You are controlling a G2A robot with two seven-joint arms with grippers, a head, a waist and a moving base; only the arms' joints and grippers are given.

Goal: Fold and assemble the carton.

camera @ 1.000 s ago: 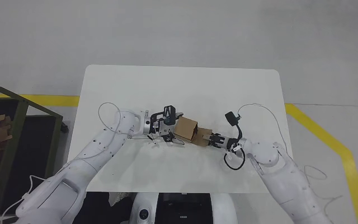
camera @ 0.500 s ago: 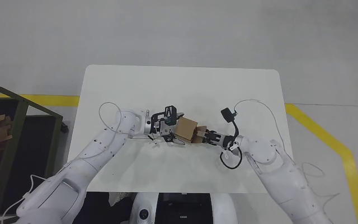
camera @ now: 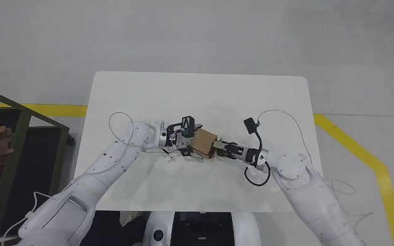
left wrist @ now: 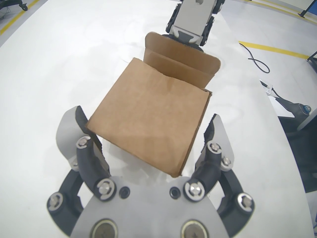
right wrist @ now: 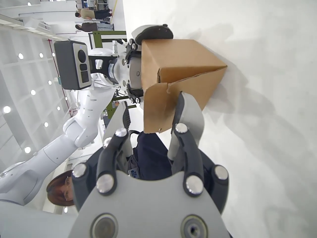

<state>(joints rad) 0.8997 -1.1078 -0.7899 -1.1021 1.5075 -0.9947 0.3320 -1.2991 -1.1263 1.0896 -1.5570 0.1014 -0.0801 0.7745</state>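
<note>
Flap-closing step: left gripper open around the brown cardboard carton, mid white surface. Right gripper, fingers apart, straddles its end flap. Next, likely press it shut.

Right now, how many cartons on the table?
1: the carton sits mid-table, between the left gripper at one end and the right gripper at its flap end. No others seen.

A white table stands on a grey floor marked with a yellow line. Near the table's left end is a dark green rack holding what may be cardboard. A black cable lies on the floor.
</note>
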